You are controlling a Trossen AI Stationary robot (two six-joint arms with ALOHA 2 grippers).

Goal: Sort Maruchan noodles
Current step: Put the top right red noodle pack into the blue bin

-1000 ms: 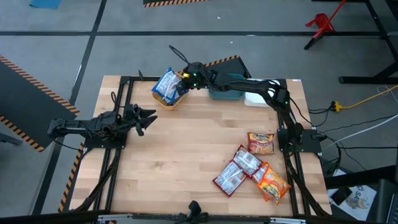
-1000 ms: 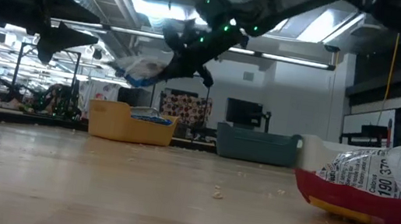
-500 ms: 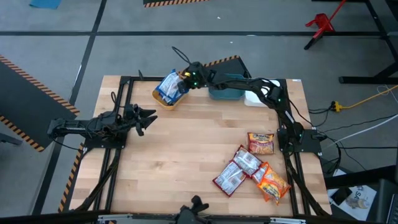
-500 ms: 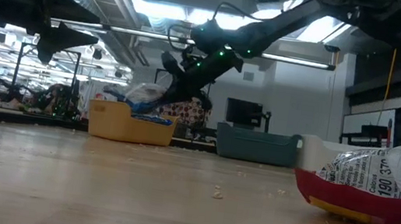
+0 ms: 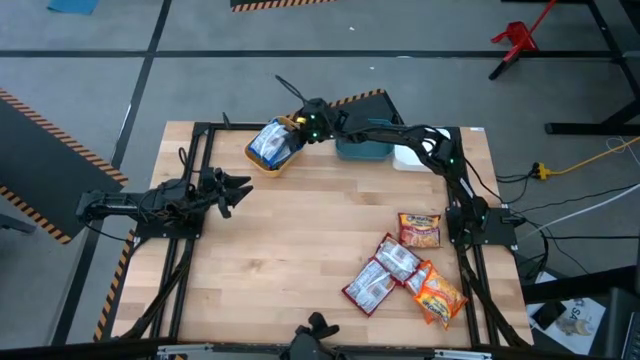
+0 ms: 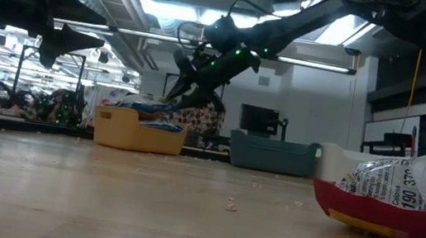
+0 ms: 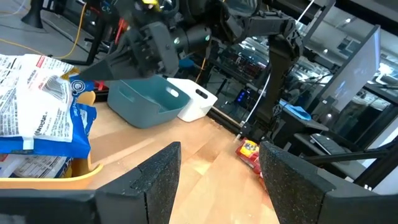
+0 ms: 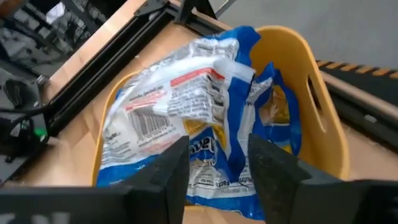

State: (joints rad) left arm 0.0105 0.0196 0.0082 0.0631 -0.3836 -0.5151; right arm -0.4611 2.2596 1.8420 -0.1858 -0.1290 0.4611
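A blue-and-white noodle packet (image 8: pixel 180 112) lies on top of others in the yellow bin (image 8: pixel 311 112) at the table's far edge; it also shows in the high view (image 5: pixel 268 142) and the low view (image 6: pixel 144 103). My right gripper (image 8: pixel 217 146) hovers open just above the bin's right side (image 5: pixel 300 125), its fingers standing either side of the packet's blue edge. I cannot tell whether they touch it. My left gripper (image 5: pixel 240 188) waits open and empty above the table's left side. Several more packets (image 5: pixel 400 265), dark red and orange, lie flat at the near right.
A teal bin (image 5: pixel 362 148) and a white bin (image 5: pixel 410 157) stand to the right of the yellow bin along the far edge. The large packet at the low view's right (image 6: pixel 402 200) is one of those at the near right. The table's middle (image 5: pixel 300 240) is bare wood.
My right gripper has gone down a little over the yellow bin and then risen slightly. The blue-and-white packet, which hung from it above the bin a second ago, has come down and now lies on the packets in the bin.
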